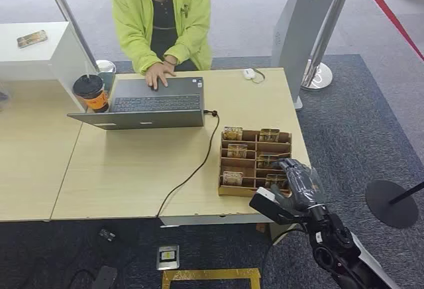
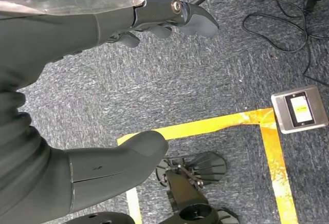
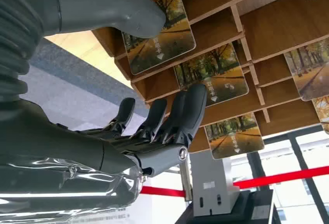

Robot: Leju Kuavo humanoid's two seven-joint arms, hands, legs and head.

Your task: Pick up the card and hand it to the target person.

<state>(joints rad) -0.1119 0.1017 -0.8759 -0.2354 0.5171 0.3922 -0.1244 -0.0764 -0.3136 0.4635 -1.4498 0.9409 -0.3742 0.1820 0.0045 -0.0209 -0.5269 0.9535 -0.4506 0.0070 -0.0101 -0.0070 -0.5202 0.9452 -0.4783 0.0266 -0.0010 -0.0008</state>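
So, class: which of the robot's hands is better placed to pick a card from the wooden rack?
Right. The right hand hovers open over the card rack, while the left hand hangs over the carpet.

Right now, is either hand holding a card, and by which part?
No. The right hand hovers over the wooden card rack, fingers spread near the cards without gripping one. The left hand hangs above the carpet, holding nothing.
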